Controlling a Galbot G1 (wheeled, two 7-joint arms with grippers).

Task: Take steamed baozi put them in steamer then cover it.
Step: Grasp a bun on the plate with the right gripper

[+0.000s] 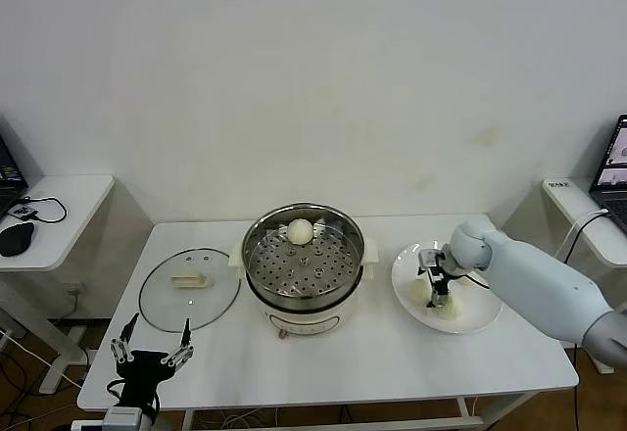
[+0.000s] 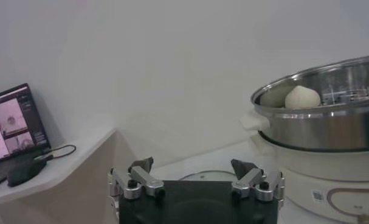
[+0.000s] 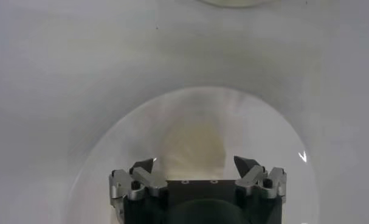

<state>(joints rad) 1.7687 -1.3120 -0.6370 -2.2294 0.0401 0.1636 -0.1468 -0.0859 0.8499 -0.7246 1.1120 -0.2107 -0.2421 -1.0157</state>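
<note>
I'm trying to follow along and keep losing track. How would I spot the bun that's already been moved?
Find the shiny steel steamer in the middle of the white table, between the glass lid and the white plate. Inside, on its perforated tray, one cream-white baozi sits against the far wall. It is the only bun in the pot; the others lie on the plate under the right gripper.

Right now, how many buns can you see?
3. One bun sits in the steamer, at the back of its tray. Two more lie on the white plate: one beside the right gripper, one under it. The arm may hide others.
</note>
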